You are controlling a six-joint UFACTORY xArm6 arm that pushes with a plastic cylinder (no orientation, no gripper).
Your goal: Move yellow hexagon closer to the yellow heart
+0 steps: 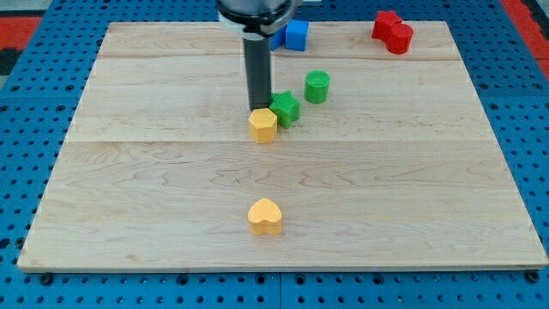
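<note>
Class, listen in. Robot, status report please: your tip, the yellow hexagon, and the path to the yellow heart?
My tip at yellow hexagon, on its top side. Yellow heart straight toward view's bottom, apart. Green star touching hexagon's right; nothing between hexagon and heart.

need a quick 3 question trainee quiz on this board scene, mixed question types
1. True or false: my tip sits just above the small yellow hexagon block, on its far side from the yellow heart block.
2. Multiple choice: which block is right beside the yellow hexagon block? A) the green star-like block B) the blue cube C) a red block
3. Fill in: the green cylinder lies toward the view's ____ of the green star-like block.

Key: 1 true; 2 A; 3 right (and slightly toward the top).
</note>
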